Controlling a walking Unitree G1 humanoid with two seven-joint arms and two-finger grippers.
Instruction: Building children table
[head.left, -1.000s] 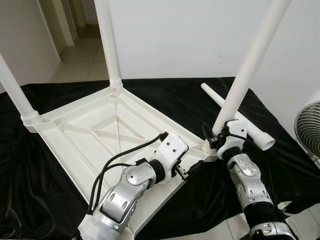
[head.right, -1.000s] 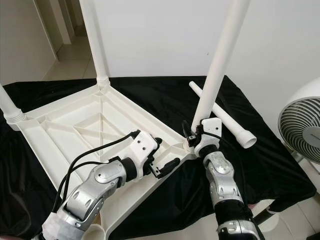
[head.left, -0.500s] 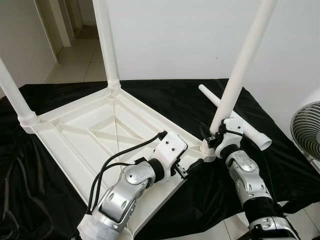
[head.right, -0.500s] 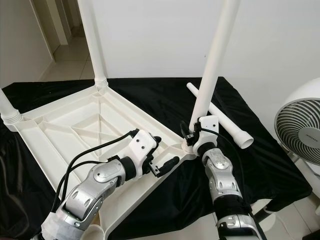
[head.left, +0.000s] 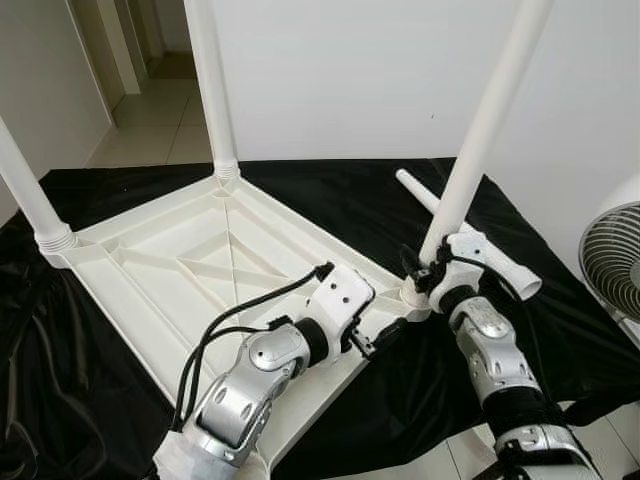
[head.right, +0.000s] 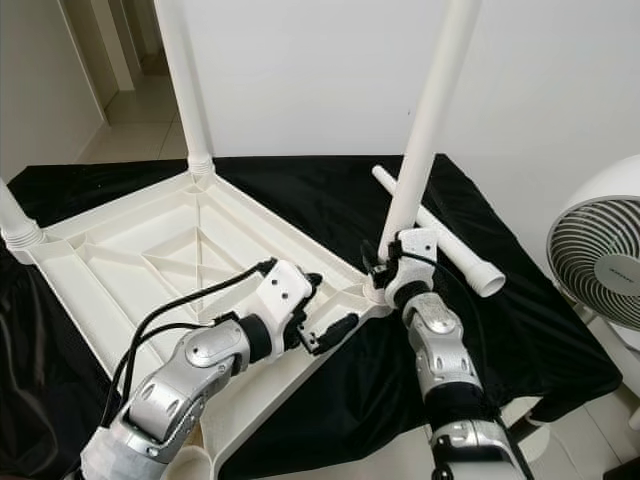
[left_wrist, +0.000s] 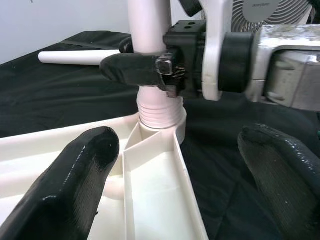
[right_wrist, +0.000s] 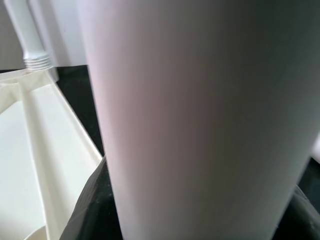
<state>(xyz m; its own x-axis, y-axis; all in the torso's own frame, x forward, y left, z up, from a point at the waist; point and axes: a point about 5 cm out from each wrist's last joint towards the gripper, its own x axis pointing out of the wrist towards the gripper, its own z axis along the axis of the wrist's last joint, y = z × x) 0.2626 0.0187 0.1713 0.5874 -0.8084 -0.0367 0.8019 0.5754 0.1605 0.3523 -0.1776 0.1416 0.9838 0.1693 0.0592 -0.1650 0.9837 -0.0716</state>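
Clamping my right hand (head.left: 428, 277) on the leg (head.left: 478, 140) at its socket; left hand (left_wrist: 170, 165) hangs apart by the tabletop (head.left: 190, 270), so a crooked leg could jam

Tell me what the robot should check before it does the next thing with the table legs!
1. Tabletop lies upside down on the black cloth: ok.
2. Right gripper shut on the near right leg: ok.
3. That leg stands fully in its corner socket: cannot tell.
4. Left gripper open at the tabletop edge: ok.
5. Spare leg lies loose on the cloth: not ok, not yet fitted.
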